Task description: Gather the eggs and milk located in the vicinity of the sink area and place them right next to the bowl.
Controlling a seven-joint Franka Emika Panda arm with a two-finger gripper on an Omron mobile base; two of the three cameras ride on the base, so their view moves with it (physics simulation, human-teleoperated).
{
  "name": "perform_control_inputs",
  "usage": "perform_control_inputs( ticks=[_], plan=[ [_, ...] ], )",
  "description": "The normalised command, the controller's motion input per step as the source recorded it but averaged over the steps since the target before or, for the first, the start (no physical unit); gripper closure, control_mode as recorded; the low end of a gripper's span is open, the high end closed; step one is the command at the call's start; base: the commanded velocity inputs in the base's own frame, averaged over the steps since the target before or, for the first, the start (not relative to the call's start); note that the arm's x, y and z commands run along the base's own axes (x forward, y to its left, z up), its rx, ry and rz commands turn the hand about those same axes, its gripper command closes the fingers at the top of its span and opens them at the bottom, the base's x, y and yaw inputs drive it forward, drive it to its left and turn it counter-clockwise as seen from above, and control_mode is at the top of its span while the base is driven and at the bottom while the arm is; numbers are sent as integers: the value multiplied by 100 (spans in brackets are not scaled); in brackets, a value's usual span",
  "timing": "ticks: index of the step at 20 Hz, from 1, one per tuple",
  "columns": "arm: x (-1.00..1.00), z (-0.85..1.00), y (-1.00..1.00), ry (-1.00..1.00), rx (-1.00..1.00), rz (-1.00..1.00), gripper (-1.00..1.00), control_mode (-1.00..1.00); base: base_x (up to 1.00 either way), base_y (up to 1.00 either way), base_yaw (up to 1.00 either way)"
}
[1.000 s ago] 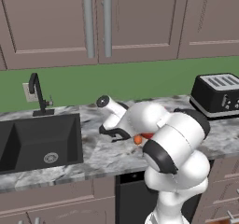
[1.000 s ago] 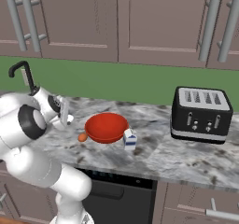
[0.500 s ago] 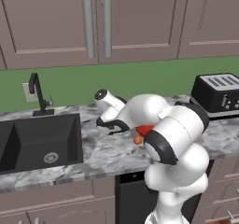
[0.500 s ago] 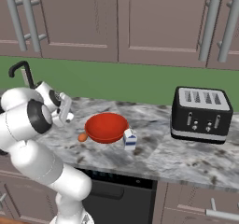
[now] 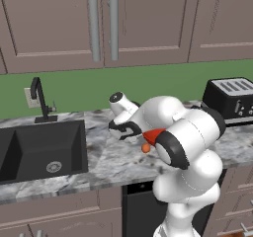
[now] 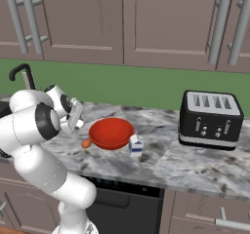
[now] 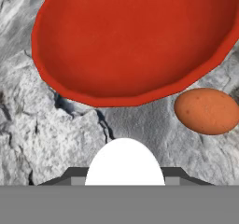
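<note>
Gripper [image 7: 124, 183] at the bottom of the hand view pinches a white egg [image 7: 124, 163] between its dark finger tips, the jaws pressed against the shell. Beyond it, the glossy red bowl [image 7: 135, 41] sits on the grey marble counter [image 7: 56, 139], taking up the upper part of the frame. An orange-brown egg [image 7: 207, 111] lies on the counter just beside the bowl's rim, to the right in this frame.

From the left base camera, the gripper [image 5: 129, 131] hangs over the counter [image 5: 106, 159] to the right of the black sink [image 5: 39, 149], with the black faucet [image 5: 39, 98] behind the basin. Part of the bowl [image 5: 153, 135] and the orange-brown egg [image 5: 145, 147] peek out from behind the white arm. A black toaster [image 5: 231, 98] stands at the far right.

From the right base camera, the gripper [image 6: 75, 117] is just left of the bowl [image 6: 111, 133]. The orange-brown egg [image 6: 86, 143] rests at the bowl's left edge. The milk carton [image 6: 136, 144] stands upright at the bowl's right edge, close enough that touching cannot be judged. The toaster [image 6: 211, 118] stands well apart to the right.
</note>
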Motion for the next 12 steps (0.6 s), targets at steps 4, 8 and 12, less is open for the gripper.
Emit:
perform_control_inputs(
  ticks=[4, 8, 12],
  plan=[
    [-5, -37, -4, -6, 0, -13, 100, -100, 0, 0, 0],
    [0, -29, 0, -6, 0, -11, 100, -100, 0, 0, 0],
    [0, -25, 0, -4, 0, -10, 100, -100, 0, 0, 0]
  ],
)
